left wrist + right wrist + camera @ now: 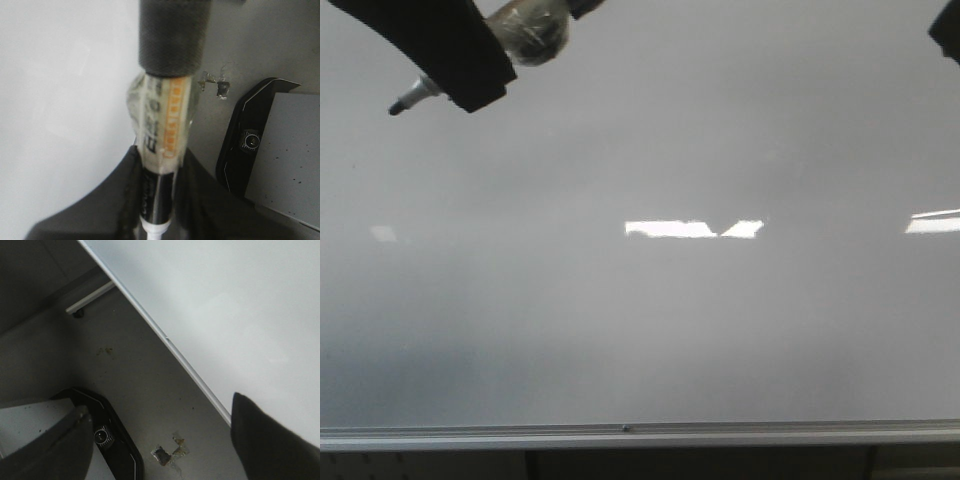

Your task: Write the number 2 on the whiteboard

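Whiteboard (650,330): a large glossy white-grey board fills nearly the whole front view, with a silver rail (640,434) along its lower edge. Bright light reflections (692,229) sit on the board about midway up.
Number 2: no drawn stroke shows on the board in any view; the surface looks bare of ink.
Left gripper (470,75): at the upper left corner of the board in the front view, closed around a marker (420,92). In the left wrist view the dark fingers (120,200) clamp the marker barrel from both sides.
Marker: its dark tip points down and to the left of the gripper, just over the board; whether the tip touches the board cannot be told. The barrel carries an orange and white label wrapped in clear tape (160,120), with a black cap-like end (172,35) above.
Right gripper (160,450): its 2 dark fingers (270,440) stand well apart, holding nothing. Only a dark sliver of this arm shows at the board's upper right corner in the front view.
Floor (145,375): grey, beside the board's edge in the right wrist view, with a small scuffed patch (167,452).
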`<state>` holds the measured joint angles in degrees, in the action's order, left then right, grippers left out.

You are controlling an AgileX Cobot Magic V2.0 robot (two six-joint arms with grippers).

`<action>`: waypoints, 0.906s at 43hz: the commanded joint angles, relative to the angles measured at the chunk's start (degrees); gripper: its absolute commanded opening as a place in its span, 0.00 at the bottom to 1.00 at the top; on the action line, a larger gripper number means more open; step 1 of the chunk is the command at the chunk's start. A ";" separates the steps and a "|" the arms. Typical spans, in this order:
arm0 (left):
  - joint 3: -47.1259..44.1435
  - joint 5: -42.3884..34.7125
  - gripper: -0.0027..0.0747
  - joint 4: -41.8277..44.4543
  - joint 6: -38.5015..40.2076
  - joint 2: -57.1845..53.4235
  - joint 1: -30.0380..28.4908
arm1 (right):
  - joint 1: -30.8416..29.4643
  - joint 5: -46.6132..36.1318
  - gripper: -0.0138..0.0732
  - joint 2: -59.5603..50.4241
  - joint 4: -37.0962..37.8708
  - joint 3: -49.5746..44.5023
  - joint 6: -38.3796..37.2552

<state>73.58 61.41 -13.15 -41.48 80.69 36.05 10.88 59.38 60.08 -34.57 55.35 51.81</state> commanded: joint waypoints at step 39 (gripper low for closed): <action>1.94 -2.26 0.09 -1.67 -1.43 -2.21 14.04 | 18.86 -1.82 0.72 4.86 -5.61 7.83 9.95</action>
<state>73.58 61.41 -13.15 -42.88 80.69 49.31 29.72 59.37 65.86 -37.14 61.28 61.13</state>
